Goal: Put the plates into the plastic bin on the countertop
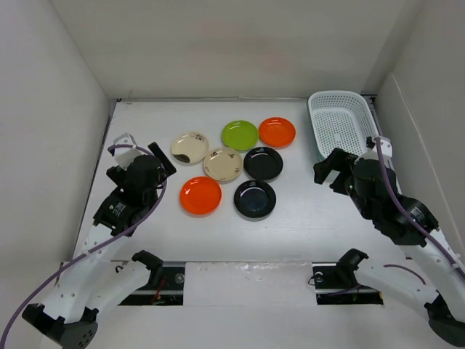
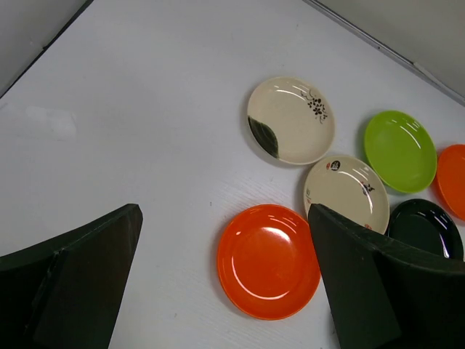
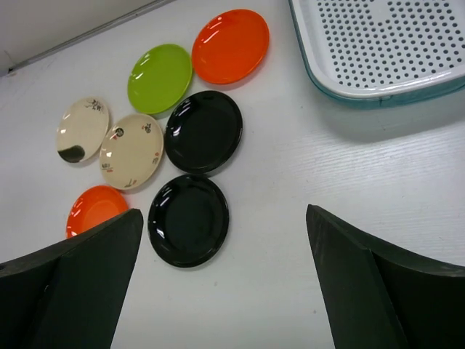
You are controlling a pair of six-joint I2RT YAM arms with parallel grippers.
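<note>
- All seven plates (image 1: 222, 163) are lying flat on the surface (image 1: 305, 218), grouped near its middle.
- None is sitting in the bin (image 1: 338, 127), so by my judgement the task is only starting and nothing is done.
- The bin is standing empty at the far right corner, beside the right wall.
- The far orange plate (image 1: 277, 131) is lying nearest the bin, with the green plate (image 1: 240, 134) just beside it.
- Two cream plates (image 1: 189, 147) are sitting on the left of the group, one touching or nearly touching the other.
- Two black plates (image 1: 263, 163) are lying on the right side, and the near orange plate (image 1: 200, 195) is at the near left.
- The left gripper (image 2: 224, 212) is hovering above the surface with its jaws spread wide, holding nothing, the near orange plate just beyond its fingers.
- The right gripper (image 3: 224, 212) is also spread wide and empty, hanging between the black plates and the bin.
- Seven pick-and-place moves are left, as I read it.
- The far orange plate is looking like the shortest carry.
</note>
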